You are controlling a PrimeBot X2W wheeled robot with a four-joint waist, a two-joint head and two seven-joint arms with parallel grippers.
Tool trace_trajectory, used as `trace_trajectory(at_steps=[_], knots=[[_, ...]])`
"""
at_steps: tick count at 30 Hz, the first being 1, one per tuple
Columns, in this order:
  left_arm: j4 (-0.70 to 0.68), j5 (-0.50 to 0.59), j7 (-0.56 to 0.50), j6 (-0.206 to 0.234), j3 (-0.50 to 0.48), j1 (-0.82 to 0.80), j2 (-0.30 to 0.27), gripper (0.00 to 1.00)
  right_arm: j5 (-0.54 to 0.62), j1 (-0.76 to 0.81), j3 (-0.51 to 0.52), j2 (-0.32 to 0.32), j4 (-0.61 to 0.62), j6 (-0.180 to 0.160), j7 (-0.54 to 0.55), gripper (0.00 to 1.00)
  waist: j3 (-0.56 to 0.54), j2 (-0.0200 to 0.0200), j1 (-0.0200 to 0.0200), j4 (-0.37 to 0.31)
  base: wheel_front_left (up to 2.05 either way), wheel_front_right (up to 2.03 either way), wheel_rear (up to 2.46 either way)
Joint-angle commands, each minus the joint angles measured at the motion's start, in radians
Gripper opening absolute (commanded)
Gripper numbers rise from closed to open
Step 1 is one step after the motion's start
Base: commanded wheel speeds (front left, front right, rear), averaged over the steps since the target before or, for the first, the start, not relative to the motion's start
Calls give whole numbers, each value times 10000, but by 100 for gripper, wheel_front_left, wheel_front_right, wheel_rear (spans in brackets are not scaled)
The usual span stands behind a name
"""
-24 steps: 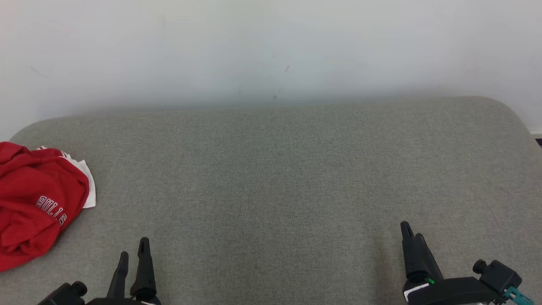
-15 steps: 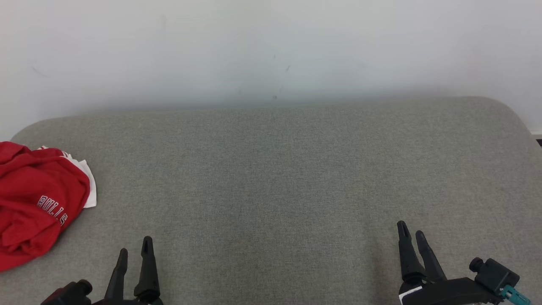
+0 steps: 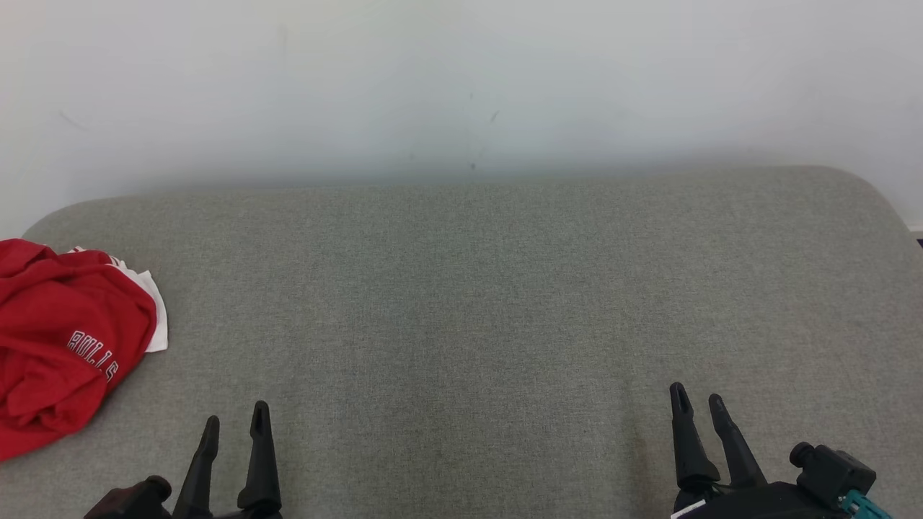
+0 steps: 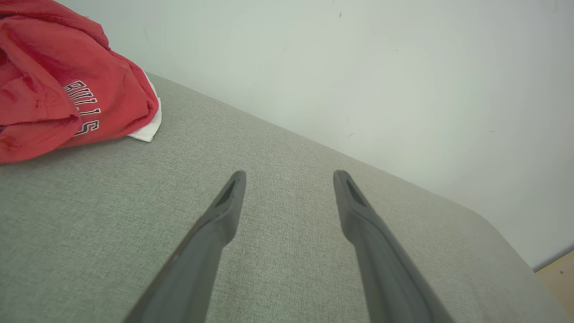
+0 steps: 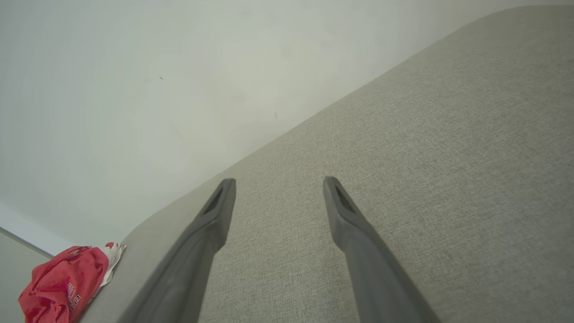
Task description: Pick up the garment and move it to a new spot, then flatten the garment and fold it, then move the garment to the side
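A crumpled red garment (image 3: 61,342) with white lettering and a white trim lies bunched at the far left of the grey upholstered surface (image 3: 469,288); it also shows as the red garment (image 4: 58,85) at the upper left of the left wrist view and the red garment (image 5: 63,282) at the lower left of the right wrist view. My left gripper (image 3: 235,420) is at the lower left, open and empty, to the right of the garment and apart from it. My right gripper (image 3: 699,401) is at the lower right, open and empty, far from the garment.
A pale wall (image 3: 461,86) runs along the back edge of the surface. The surface's corners are rounded, and a strip of floor (image 4: 558,269) shows past its edge in the left wrist view.
The right gripper's fingers have stayed open and both grippers have turned slightly. The garment has not moved apart from a small camera shift.
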State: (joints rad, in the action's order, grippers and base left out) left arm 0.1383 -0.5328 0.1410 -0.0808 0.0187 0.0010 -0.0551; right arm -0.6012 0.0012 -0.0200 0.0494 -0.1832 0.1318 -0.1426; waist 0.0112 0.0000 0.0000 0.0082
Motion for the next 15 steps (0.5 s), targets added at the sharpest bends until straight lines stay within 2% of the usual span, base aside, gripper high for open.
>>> trace_trajectory(at_steps=[1, 15], knots=[[-151, 324, 115, -66, -25, 80, -44, 100, 310, 8, -32, 11, 102, -12, -107, 100, 1, 0, 0, 5, 0, 0, 0], [-237, 1677, 459, -233, -109, 286, 18, 100, 1632, 156, -52, 12, 80, -14, -453, 100, 24, 0, 0, 72, 0, 0, 0]])
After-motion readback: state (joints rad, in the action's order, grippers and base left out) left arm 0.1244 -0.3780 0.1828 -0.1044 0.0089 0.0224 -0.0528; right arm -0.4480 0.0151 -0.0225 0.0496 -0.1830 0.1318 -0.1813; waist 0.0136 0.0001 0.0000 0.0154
